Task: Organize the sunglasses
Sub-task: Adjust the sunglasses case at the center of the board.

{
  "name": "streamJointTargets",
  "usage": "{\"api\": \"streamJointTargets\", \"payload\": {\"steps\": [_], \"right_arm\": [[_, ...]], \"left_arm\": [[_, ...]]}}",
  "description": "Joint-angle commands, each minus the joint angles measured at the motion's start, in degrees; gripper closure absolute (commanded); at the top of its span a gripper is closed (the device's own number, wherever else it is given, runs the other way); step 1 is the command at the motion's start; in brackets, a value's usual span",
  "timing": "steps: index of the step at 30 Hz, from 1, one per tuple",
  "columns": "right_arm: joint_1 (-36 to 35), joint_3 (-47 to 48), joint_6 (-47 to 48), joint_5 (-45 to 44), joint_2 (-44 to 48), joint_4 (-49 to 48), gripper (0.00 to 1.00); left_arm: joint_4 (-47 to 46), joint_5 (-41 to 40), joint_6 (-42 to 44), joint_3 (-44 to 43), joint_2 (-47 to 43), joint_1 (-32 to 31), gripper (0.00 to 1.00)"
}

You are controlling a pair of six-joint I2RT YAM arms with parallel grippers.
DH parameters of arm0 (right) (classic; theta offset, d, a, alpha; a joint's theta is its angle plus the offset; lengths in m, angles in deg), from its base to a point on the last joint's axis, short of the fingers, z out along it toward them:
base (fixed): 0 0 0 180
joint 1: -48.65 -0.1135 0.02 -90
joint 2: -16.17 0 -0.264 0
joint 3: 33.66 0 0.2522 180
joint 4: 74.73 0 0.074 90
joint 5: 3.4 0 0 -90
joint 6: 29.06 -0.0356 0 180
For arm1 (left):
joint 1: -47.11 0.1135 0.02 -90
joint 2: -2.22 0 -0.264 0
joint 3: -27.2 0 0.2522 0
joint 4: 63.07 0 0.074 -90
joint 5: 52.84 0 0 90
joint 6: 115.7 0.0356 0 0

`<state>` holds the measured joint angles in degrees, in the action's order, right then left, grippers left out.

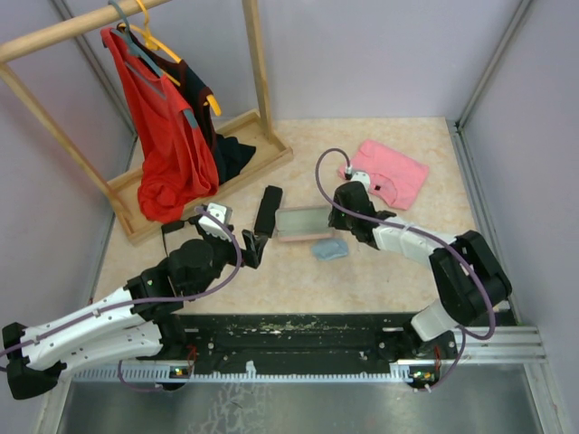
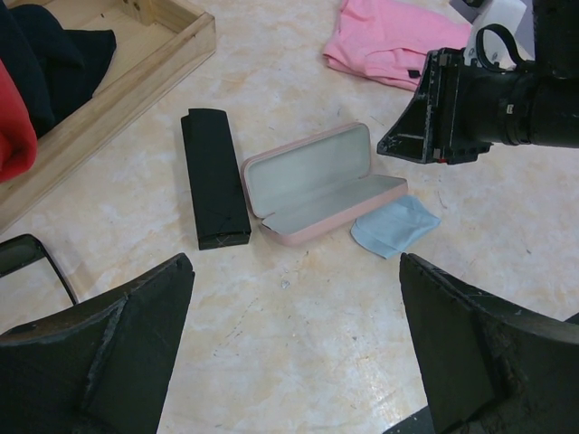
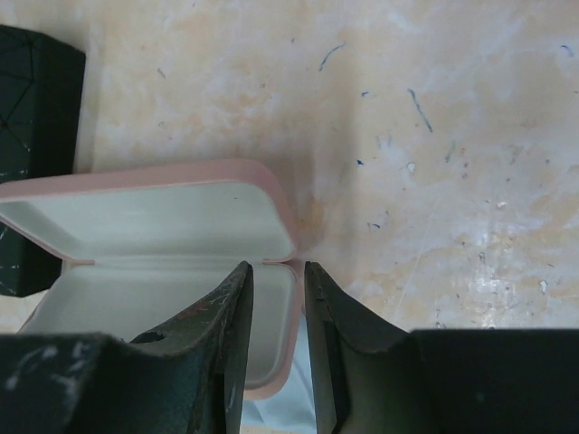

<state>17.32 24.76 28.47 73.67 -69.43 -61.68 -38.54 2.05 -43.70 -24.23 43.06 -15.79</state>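
Case (image 2: 312,185), pink, oblong, smooth-lined, lies open under slightly parted, seemingly empty right pincer (image 3: 277,269); left pincer (image 2: 297,264) gapes.

In the right wrist view the fingers (image 3: 213,353) of the right gripper (image 3: 276,269) cover the near part of the open pink case (image 3: 163,217); whether they touch its rim cannot be told. Left of the pink case, the black case (image 3: 32,108) is cut off at the edge. Just below the pink case a pale blue cloth (image 3: 276,416) shows only as a sliver between the fingers. In the left wrist view, far left of the pink case, a thin black loop (image 2: 41,242) runs behind a finger (image 2: 109,353) of the left gripper (image 2: 297,271) and off the edge; too little shows to tell what it is. Beyond the pink case, the pink garment (image 2: 380,45) is cropped at the top.
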Motion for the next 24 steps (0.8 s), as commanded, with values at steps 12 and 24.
{"api": "streamJointTargets", "payload": {"steps": [12,24], "right_arm": [[-3.9,6.5,5.8,0.8,-5.7,14.3,0.72],[-4.0,5.0,6.6,1.6,-5.4,11.0,0.81]], "left_arm": [[0.9,-0.1,-0.1,-0.9,0.0,0.0,0.00],[1.1,0.2,-0.6,-0.8,0.1,0.0,0.00]]}}
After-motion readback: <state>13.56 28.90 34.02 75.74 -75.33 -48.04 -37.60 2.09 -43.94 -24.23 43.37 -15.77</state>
